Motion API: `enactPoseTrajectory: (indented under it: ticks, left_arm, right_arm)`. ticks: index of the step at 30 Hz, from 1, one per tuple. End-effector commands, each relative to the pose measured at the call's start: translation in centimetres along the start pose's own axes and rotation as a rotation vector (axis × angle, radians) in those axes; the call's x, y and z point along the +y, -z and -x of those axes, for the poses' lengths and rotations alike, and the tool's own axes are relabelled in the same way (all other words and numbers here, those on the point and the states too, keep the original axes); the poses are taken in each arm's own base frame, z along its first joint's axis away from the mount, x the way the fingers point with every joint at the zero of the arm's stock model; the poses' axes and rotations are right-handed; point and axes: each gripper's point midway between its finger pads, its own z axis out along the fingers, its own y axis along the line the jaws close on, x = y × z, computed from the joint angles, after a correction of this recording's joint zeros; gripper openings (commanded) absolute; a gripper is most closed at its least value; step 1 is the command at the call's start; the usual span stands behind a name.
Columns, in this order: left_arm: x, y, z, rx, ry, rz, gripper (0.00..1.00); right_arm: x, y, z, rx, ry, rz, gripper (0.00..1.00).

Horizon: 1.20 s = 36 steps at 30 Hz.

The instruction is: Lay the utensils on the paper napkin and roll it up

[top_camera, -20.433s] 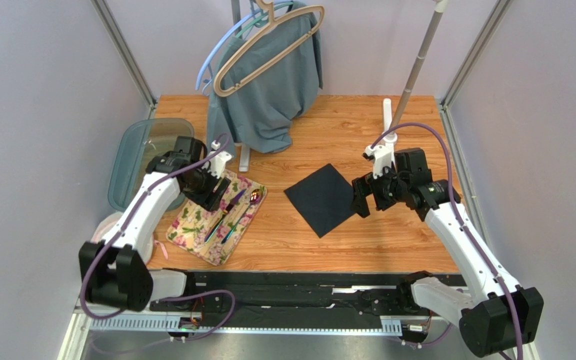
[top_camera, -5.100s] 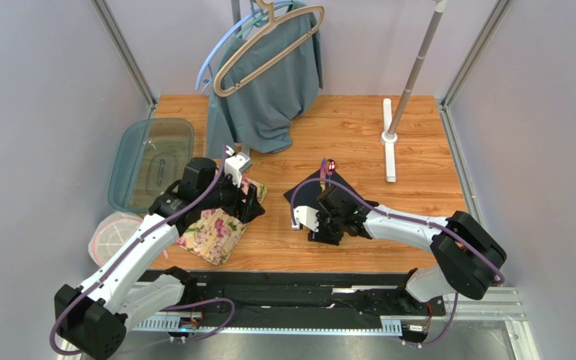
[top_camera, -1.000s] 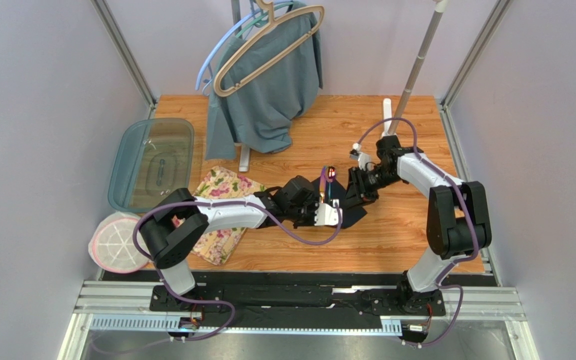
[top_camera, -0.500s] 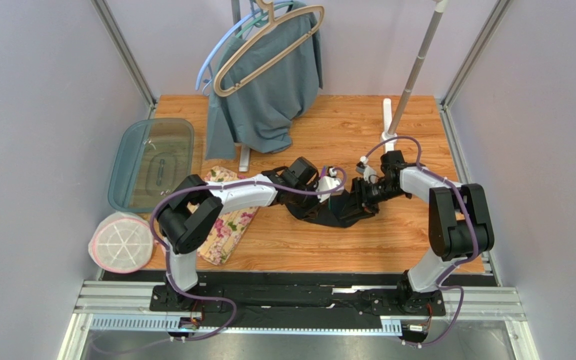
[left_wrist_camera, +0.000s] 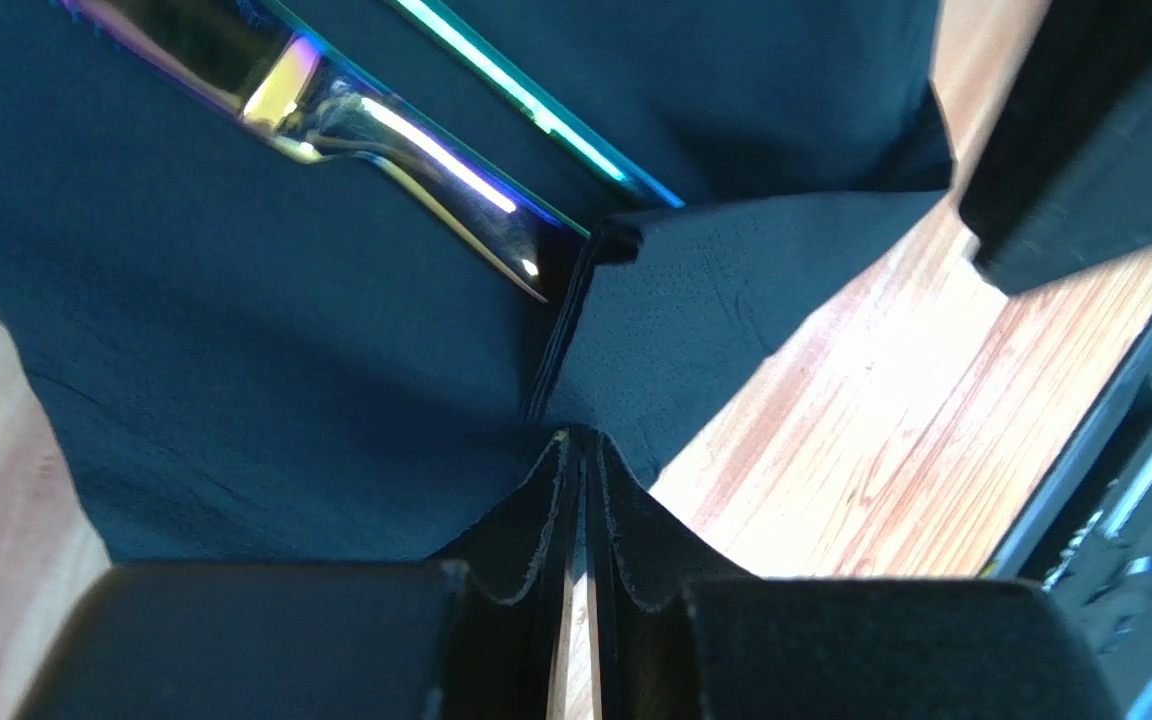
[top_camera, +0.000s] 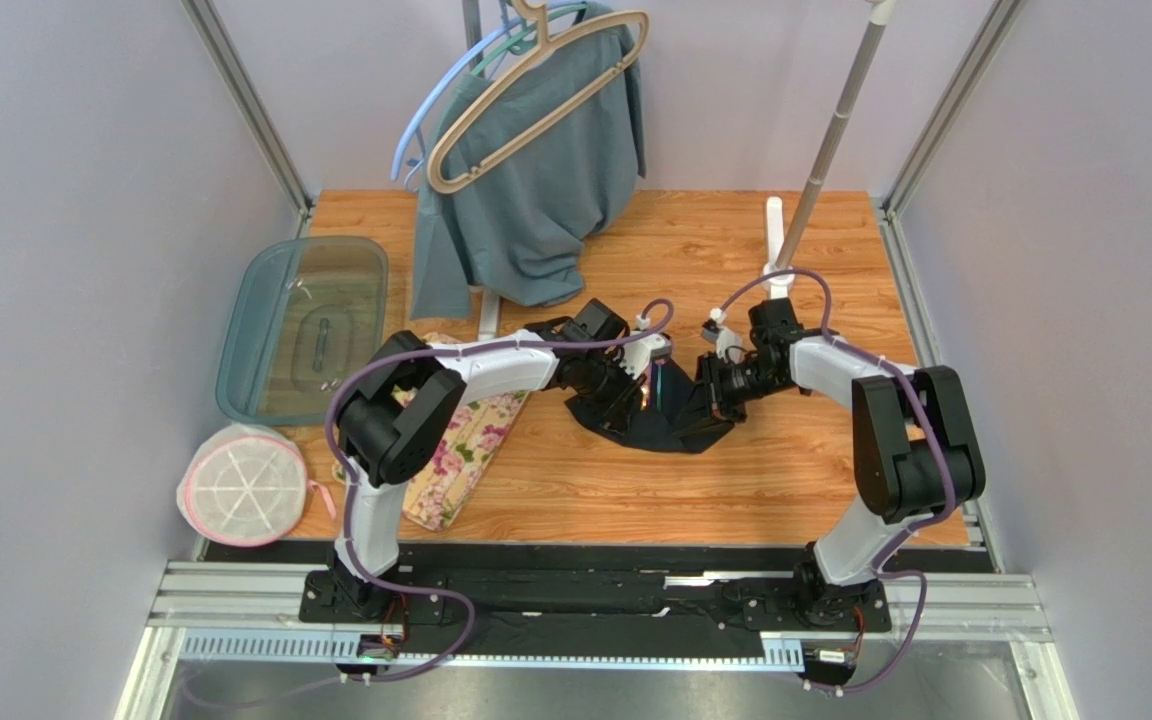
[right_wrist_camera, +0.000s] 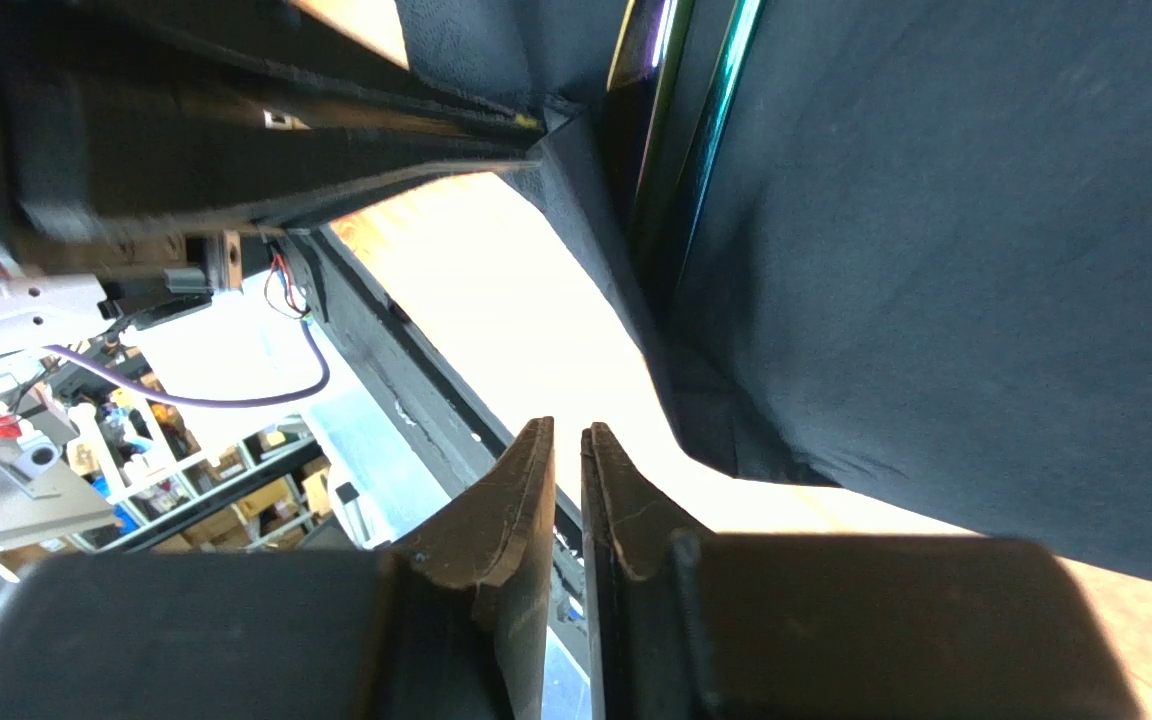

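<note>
We see the napkin (top_camera: 654, 425) as a dark, bunched heap near the middle of the table (top_camera: 778, 480), to the right of the mat (top_camera: 455, 447) and caught between the two arms. The left gripper (top_camera: 641, 381) reaches into it from the left, and the right gripper (top_camera: 704, 399) comes in from the opposite side.

From the left wrist, the left gripper (left_wrist_camera: 578, 450) has its fingers (left_wrist_camera: 515, 540) pressed together on a fold of the napkin (left_wrist_camera: 237, 330) — the black paper runs straight into the tips. Beyond them the utensils (left_wrist_camera: 387, 128) lie on the sheet, and their near ends slip under a flap folded over them. Bare wood shows on both sides of the paper.

From the right wrist, the right gripper (right_wrist_camera: 564, 438) is drawn to a narrow slit. Light shows through the slit and we see nothing in it. Its tips sit just beside the edge of the napkin (right_wrist_camera: 958, 255) without visibly touching it. The thin iridescent edges of the utensils (right_wrist_camera: 717, 90) run along a crease of the paper — mostly uncovered, only their near ends under the flap.
</note>
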Motion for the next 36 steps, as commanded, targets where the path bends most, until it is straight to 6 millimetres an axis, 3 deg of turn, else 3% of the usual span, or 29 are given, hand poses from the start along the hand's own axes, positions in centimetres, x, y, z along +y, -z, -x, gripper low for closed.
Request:
enactPoseTrajectory:
  ticks: [1, 7, 17, 23, 26, 30, 36]
  left_arm:
    - [0.4, 0.0, -0.2, 0.025, 0.132, -0.017, 0.13]
    - [0.4, 0.0, -0.5, 0.025, 0.169, -0.021, 0.12]
    - [0.1, 0.6, -0.6, 0.000, 0.209, -0.055, 0.13]
    - [-3.3, 3.4, 2.9, -0.171, 0.171, -0.217, 0.27]
    - [-4.6, 4.2, 4.6, -0.233, 0.202, -0.280, 0.30]
    - [-5.4, 3.8, 6.1, -0.277, 0.264, -0.357, 0.31]
    - [-4.1, 1.5, 6.4, -0.287, 0.352, -0.363, 0.31]
  right_arm:
    - [0.9, -0.5, -0.2, 0.003, 0.018, 0.029, 0.15]
    - [-0.5, -2.0, -0.6, 0.036, 0.005, -0.021, 0.15]
    - [-3.7, -3.3, 1.0, 0.041, -0.049, -0.139, 0.12]
    - [-5.0, -3.3, 1.4, 0.052, -0.036, -0.207, 0.11]
    - [-5.4, -3.4, 2.0, 0.052, -0.025, -0.228, 0.11]
    - [-5.7, -3.3, 2.5, 0.058, -0.009, -0.247, 0.11]
    - [-5.4, -3.3, 2.3, 0.066, -0.006, -0.233, 0.11]
